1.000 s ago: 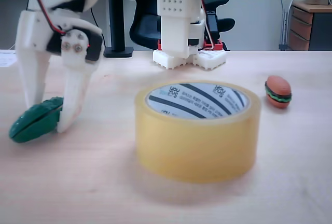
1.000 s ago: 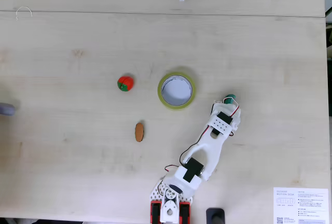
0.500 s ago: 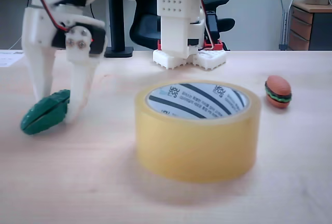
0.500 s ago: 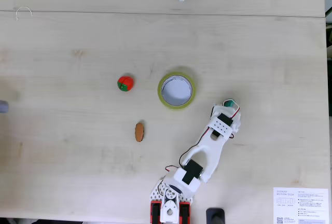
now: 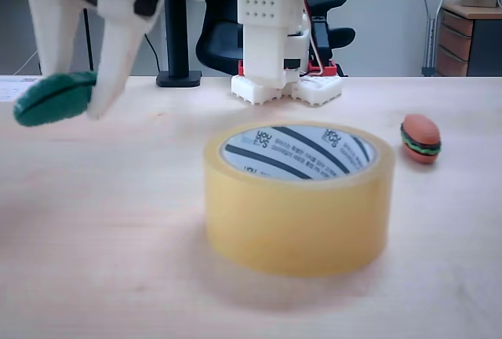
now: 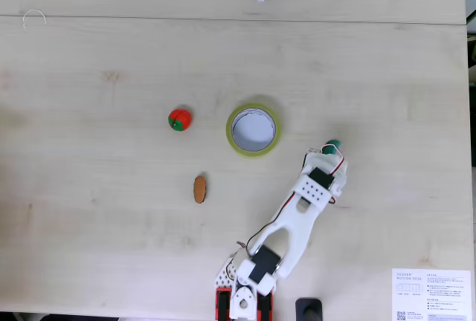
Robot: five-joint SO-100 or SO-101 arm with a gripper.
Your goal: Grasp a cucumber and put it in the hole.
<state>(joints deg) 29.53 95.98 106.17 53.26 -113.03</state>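
Aloft, hand (image 5: 74, 103) grips cucumber (image 5: 53, 97) (tilted).

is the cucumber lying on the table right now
No, in a fixed view the cucumber hangs clear above the table, pinched in the gripper.

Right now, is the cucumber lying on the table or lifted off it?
Lifted. In a fixed view the cucumber hangs between the pincer fingers, clear of the table, left of the tape roll.
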